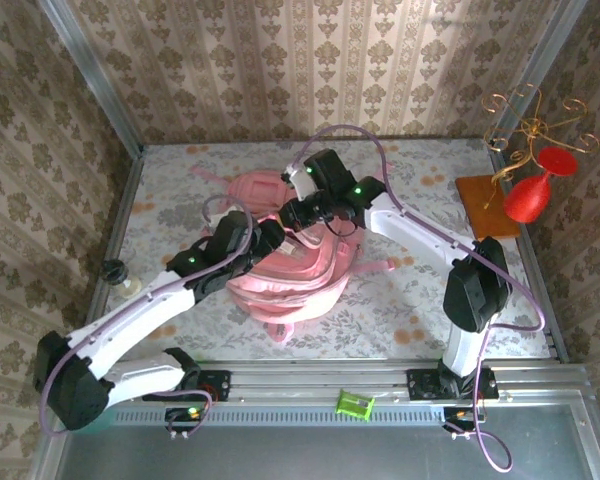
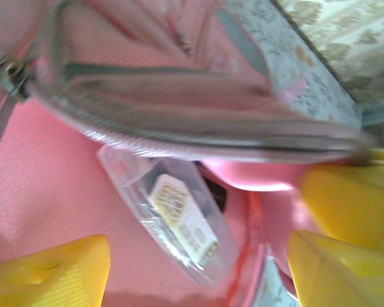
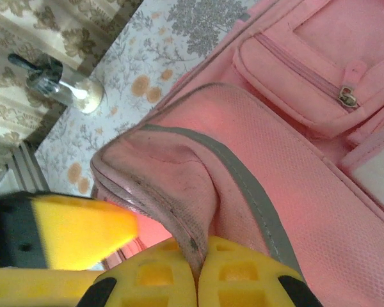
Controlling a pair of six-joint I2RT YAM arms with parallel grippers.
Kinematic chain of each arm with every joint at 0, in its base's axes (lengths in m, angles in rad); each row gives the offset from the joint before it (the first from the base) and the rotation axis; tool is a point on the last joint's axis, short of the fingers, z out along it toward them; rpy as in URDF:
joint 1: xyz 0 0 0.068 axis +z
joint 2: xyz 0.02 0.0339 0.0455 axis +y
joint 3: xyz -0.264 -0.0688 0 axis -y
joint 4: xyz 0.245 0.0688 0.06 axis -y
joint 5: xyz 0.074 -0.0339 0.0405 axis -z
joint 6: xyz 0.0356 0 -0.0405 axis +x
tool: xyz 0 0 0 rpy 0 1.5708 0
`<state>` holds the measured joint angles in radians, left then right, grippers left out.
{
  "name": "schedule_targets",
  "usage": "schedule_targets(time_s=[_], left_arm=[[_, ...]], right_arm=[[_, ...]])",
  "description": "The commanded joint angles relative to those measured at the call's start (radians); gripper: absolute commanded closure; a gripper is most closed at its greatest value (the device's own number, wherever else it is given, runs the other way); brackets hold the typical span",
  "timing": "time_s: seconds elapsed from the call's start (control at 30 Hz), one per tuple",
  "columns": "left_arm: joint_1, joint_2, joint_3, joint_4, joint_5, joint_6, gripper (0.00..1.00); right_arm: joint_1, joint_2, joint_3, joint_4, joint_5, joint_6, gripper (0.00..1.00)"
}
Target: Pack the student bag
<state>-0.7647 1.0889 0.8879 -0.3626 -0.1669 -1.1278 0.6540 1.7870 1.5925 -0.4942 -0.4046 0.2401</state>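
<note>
Bag point(image 1: 300, 290) lying mid-table point(image 1: 180, 190), mouth facing left gripper point(image 2: 198, 246). Left fingers standing spread, gripping nothing, hovering at mouth above clear case point(image 2: 173, 220) lying under raised flap. Right gripper point(image 3: 197, 265) pressing together, pinching bag rim, holding flap up. Case contents blurring, unreadable. Arms covering bag middle in top view. Bottle point(image 1: 115, 272) sitting by left table edge, well apart from bag. Red goblet point(image 1: 533, 190) standing at far right corner. Bare cloth showing all round bag.

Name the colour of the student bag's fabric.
Pink. The student bag shows it best in the right wrist view.
</note>
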Motion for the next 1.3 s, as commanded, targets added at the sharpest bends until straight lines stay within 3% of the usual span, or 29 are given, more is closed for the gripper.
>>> schedule_targets(time_s=[0.0, 0.07, 0.2, 0.3, 0.57, 0.63, 0.73, 0.83, 1.0, 1.27], left_arm=[[0.018, -0.075, 0.038, -0.069, 0.11, 0.17, 0.28], [0.05, -0.12, 0.041, -0.124, 0.17, 0.219, 0.29], [0.138, -0.209, 0.061, -0.244, 0.187, 0.319, 0.3], [0.24, -0.181, 0.105, -0.284, 0.267, 0.402, 0.3], [0.241, 0.096, 0.236, -0.227, 0.409, 0.566, 0.34], [0.225, 0.163, 0.254, -0.19, 0.459, 0.606, 0.37], [0.201, 0.27, 0.29, -0.176, 0.513, 0.667, 0.44], [0.194, 0.336, 0.293, -0.185, 0.53, 0.698, 0.54], [0.193, 0.364, 0.224, -0.188, 0.545, 0.734, 0.62], [0.159, 0.347, 0.065, -0.169, 0.549, 0.73, 0.64]], right_arm=[[-0.011, -0.098, -0.045, 0.018, -0.009, -0.087, 1.0], [-0.01, -0.134, -0.097, -0.006, -0.035, -0.143, 1.0], [0.001, -0.211, -0.217, -0.062, -0.055, -0.208, 1.0], [0.014, -0.26, -0.342, -0.034, -0.057, -0.182, 0.99], [0.018, -0.35, -0.534, 0.008, -0.131, -0.098, 0.68], [0.017, -0.43, -0.588, 0.092, -0.18, -0.055, 0.59], [0.018, -0.503, -0.709, 0.339, -0.227, 0.099, 0.53], [0.016, -0.485, -0.773, 0.425, -0.189, 0.184, 0.56], [-0.058, -0.364, -0.782, 0.351, -0.109, 0.23, 0.75], [-0.185, -0.243, -0.704, 0.222, 0.03, 0.151, 0.89]])
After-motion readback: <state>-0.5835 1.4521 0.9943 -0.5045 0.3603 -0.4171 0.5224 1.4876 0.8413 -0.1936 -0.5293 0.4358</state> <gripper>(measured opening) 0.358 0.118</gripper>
